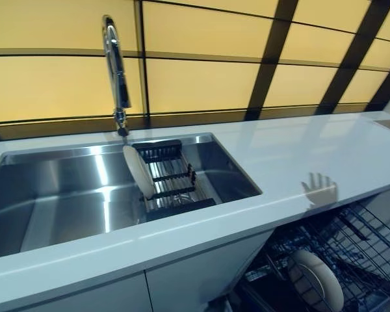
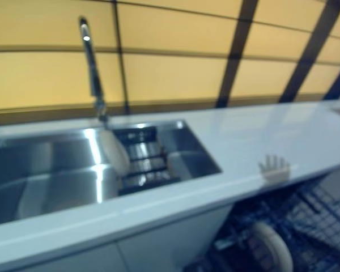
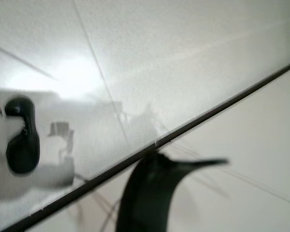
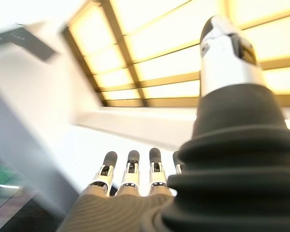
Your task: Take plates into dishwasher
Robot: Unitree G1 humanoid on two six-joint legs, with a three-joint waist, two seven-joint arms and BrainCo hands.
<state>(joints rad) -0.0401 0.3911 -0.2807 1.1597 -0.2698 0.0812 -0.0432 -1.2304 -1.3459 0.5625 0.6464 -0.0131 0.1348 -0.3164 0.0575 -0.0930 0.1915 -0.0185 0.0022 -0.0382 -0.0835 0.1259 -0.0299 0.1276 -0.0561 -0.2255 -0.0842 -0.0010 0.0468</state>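
Note:
One white plate stands on edge in the black dish rack inside the steel sink. Another white plate stands in the wire rack of the open dishwasher, below the counter at the lower right. My right hand shows only in its wrist view. Its fingers are straight, the thumb is raised, it holds nothing, and the white counter lies beyond it. Of my left hand only a dark fingertip shows, above a white surface.
A tall chrome faucet rises behind the sink. The white counter runs to the right under a wall of yellow panels with dark bars. White cabinet doors close off the space below the sink.

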